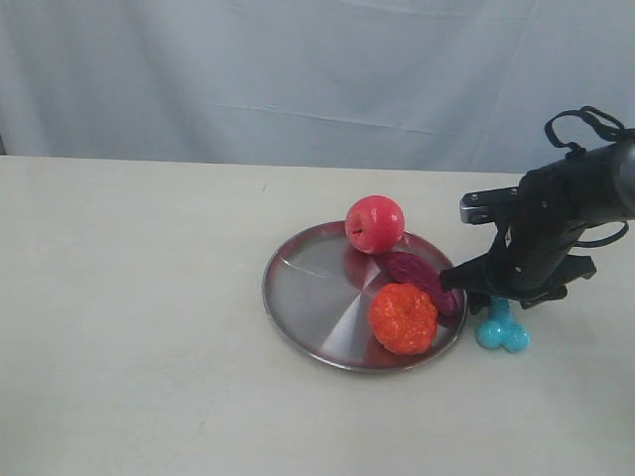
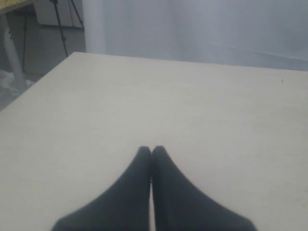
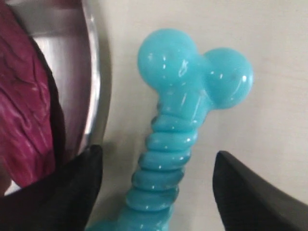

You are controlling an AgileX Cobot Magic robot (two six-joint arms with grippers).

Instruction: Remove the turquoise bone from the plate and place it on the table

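Right arm: comes in from the right edge of the exterior view, black links bent downward, wrist tipped steeply toward the table. My right gripper sits low, just outside the right rim of the plate.

Right gripper state: jaws apart. In the wrist view the two black fingers flank the bone, with pale table showing on both sides of the shaft. No contact seen, so nothing is gripped.

Bone: lies on the table, off the plate, just beside its rim with a narrow gap between them. Turquoise glossy plastic; ribbed shaft, two rounded knobs at the far end with small highlights. The near end runs out of the wrist view.

Left arm: not seen in the exterior view. My left gripper hangs over bare table, its fingers pressed together tip to tip, holding nothing.

Plate: round, shiny metal with a shallow rim and a radial sheen. On it:
- red apple, smooth and glossy, at the far edge
- orange fruit, bumpy skin, at the near right
- purple piece, dark and wrinkled, between those two, next to my right finger

Table: matte off-white, flat. Pale folded curtain behind.
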